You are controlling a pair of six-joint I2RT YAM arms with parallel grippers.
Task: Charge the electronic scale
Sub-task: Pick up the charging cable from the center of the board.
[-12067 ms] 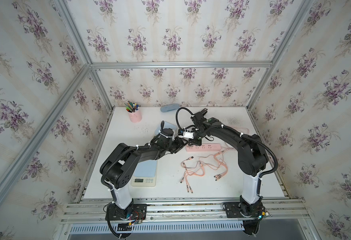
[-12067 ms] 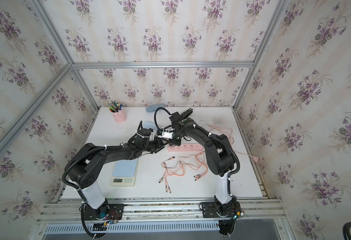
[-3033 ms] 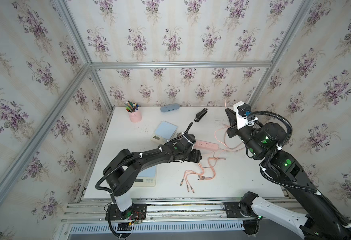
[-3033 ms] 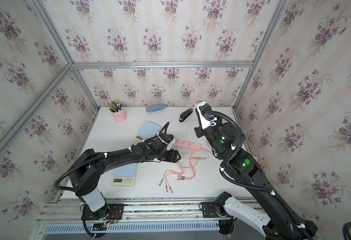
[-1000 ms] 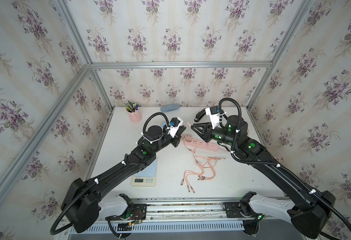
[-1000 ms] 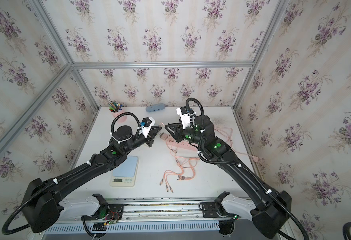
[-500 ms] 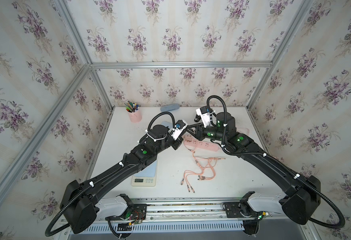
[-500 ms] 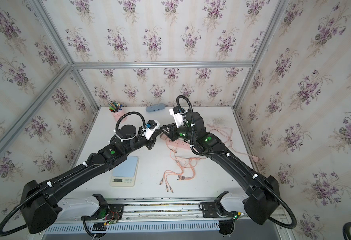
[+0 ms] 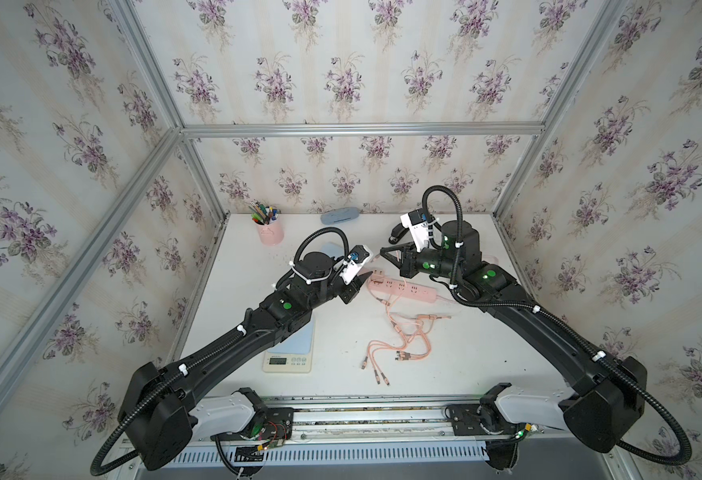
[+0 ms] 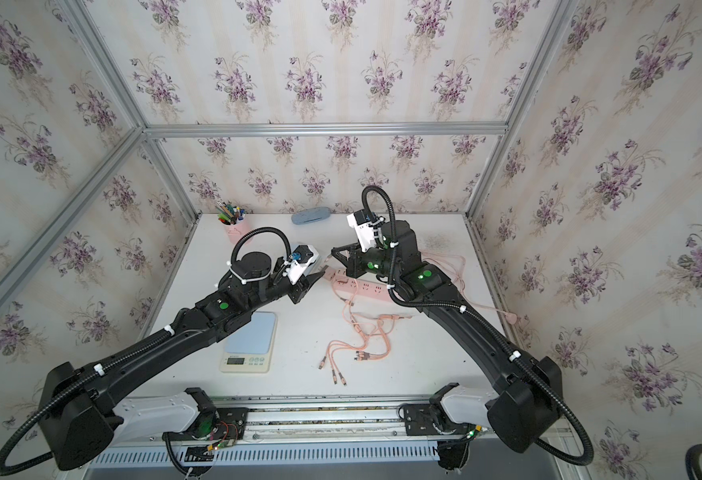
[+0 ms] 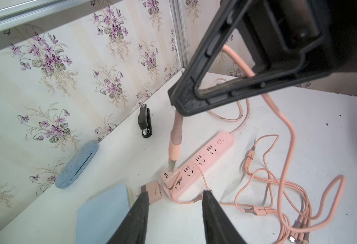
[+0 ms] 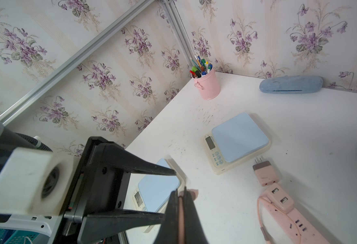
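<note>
Left gripper (image 11: 175, 194) has opened over seemingly scuffed white table (image 9: 465, 353).

The white bench (image 9: 486, 365) has a pink metal bucket of pens (image 9: 270, 234), a blue-grey fabric case (image 9: 339, 215) and a black stapler (image 11: 144, 123) near its back edge. At mid-bench lies a pink power strip (image 9: 403, 289). A loose pink plug adapter (image 12: 265, 172) sits just off the strip's end, beside a blue-topped cream scale (image 12: 236, 139). A second blue-topped scale (image 9: 289, 357) sits near the front edge, with a tangled salmon-pink multi-head charging cable (image 11: 256, 210) near it.
</note>
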